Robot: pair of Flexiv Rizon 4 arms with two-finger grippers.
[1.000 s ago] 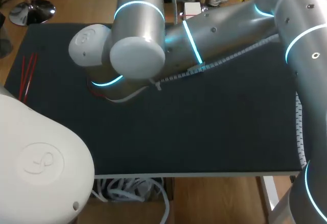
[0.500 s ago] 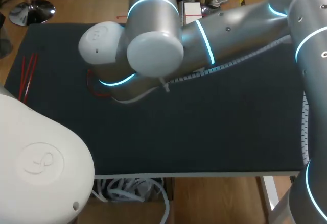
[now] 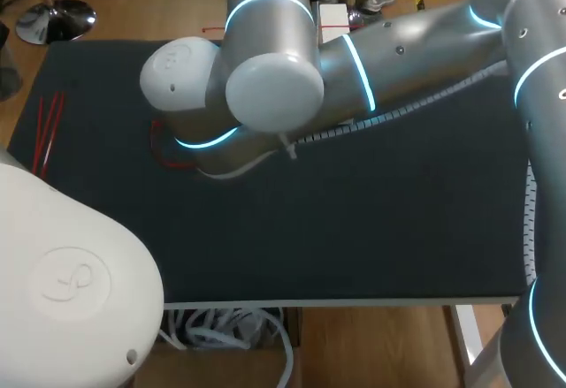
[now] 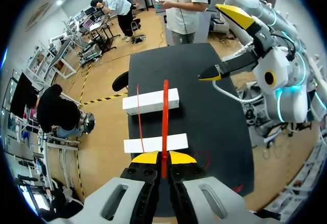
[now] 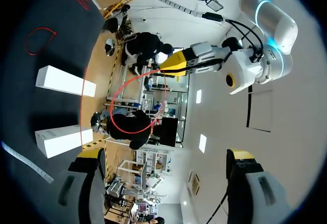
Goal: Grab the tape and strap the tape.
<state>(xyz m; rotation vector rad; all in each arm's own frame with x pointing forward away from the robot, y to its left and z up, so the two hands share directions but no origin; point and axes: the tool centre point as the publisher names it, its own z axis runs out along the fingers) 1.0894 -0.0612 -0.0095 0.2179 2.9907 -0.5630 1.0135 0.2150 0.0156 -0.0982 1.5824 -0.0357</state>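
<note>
My left gripper (image 4: 163,158) is shut on one end of a red strap (image 4: 165,117), which runs straight ahead from its yellow tips, above two white boxes (image 4: 151,101) at the table's edge. In the right wrist view the same strap (image 5: 134,106) bends into a loop below my left gripper (image 5: 171,66). My right gripper (image 5: 164,155) stands open with nothing between its fingers; it faces the left gripper from a distance. In the left wrist view the right gripper (image 4: 225,43) shows wide open above the black table. Both grippers are hidden in the head view.
A thin red loop (image 3: 164,155) lies on the black mat (image 3: 371,220) beside my right arm (image 3: 265,79). Spare red straps (image 3: 49,132) lie at the mat's left edge. A white box (image 3: 334,17) stands at the far edge.
My right arm has shifted a little to the right and towards the far edge, uncovering the red loop on the mat. Both grippers keep their states.
</note>
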